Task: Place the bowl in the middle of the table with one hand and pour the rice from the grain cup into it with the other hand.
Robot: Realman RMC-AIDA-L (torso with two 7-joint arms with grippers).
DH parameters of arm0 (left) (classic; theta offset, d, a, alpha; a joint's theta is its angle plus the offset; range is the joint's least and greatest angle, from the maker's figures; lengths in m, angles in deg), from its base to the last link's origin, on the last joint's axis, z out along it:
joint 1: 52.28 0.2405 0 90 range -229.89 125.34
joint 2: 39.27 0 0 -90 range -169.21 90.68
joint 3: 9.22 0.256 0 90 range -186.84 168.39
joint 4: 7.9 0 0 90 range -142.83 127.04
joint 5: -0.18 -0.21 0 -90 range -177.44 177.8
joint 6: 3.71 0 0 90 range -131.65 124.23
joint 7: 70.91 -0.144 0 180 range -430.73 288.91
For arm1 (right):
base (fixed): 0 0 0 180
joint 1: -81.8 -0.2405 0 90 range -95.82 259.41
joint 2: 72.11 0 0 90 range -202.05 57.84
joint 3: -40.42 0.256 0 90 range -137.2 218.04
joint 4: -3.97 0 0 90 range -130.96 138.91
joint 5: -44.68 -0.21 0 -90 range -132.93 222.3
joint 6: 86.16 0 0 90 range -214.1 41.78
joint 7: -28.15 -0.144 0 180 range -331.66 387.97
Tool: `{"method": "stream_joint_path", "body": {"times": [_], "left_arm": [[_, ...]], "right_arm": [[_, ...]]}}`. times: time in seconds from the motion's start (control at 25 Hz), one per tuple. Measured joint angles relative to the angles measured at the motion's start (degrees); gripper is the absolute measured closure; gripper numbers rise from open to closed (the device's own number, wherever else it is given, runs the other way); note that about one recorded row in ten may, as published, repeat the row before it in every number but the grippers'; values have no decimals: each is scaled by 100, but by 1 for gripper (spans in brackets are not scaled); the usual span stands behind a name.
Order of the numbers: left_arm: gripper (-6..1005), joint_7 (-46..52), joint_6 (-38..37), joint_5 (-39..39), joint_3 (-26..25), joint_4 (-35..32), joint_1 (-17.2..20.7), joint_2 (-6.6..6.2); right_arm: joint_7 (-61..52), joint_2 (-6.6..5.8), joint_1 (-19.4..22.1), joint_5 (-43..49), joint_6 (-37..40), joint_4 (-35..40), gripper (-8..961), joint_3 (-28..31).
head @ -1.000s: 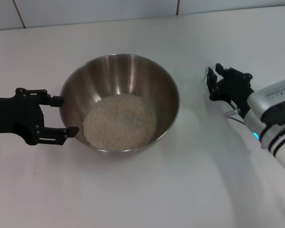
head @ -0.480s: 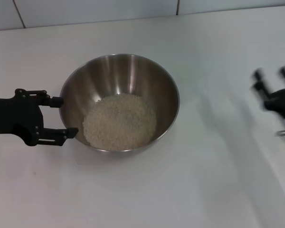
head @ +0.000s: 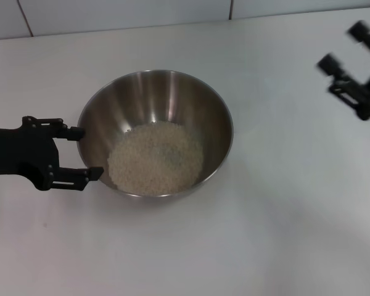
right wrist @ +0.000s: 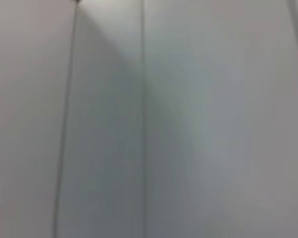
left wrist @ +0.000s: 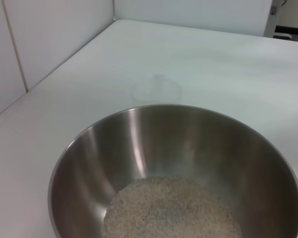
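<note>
Head view: large round stainless-steel mixing bowl (head: 155,133), shiny brushed inside, thin rim, near the middle of the plain white smooth table (head: 265,234). Loose off-white rice (head: 155,158) heaped in its bottom, so pouring looks done. Black two-fingered left gripper (head: 81,153) spread wide, level, fingertips touching or just beside the bowl's left wall, clasping nothing; bowl directly to its right. Black right gripper (head: 348,58) raised at the far right edge, well apart from the bowl, fingers parted and empty. Left wrist view: faint small clear plastic grain cup (left wrist: 157,90) upright on the table just beyond the bowl's far rim.
</note>
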Motion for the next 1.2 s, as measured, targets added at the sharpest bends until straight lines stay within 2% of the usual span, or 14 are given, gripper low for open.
{"method": "stream_joint_path", "body": {"times": [0.04, 0.08, 0.2, 0.24, 0.28, 0.36, 0.52, 0.64, 0.84, 1.04, 1.2], "left_arm": [[184, 0, 1, 1, 8, 7, -14, 2], [184, 0, 1, 1, 8, 7, -14, 2], [184, 0, 2, 1, 13, 11, -53, 1], [184, 1, 3, 1, 24, 12, -73, 1], [184, 2, 4, 2, 36, 13, -89, 1], [184, 5, 6, -4, 58, 29, -107, 1], [184, 24, 12, -75, 126, 58, -146, 7], [184, 39, 14, -89, 155, 55, -153, 9], [184, 56, 14, -92, 155, 39, -159, 4], [184, 58, 14, -94, 155, 39, -159, 2], [184, 67, 13, -96, 155, 29, -159, 1]], "right_arm": [[-384, 84, -574, 373, 30, -902, 199, -3], [-384, 84, -574, 373, 30, -902, 200, -3], [-521, 440, -1442, 692, 268, -2546, 200, 4], [-724, 518, -1852, 987, 403, -3210, 200, 14], [-724, 518, -1852, 987, 403, -3210, 200, 14], [-1202, 519, -2163, 1357, 450, -3548, 200, -127], [-1826, 531, -2454, 1580, 433, -3847, 201, -733], [-2239, 531, -2536, 1624, 431, -3891, 201, -1260], [-2568, 531, -2621, 1624, 401, -3919, 201, -1778], [-2849, 534, -2676, 1602, 280, -3907, 202, -2231], [-2929, 537, -2684, 1574, 274, -3888, 202, -2361]]}}
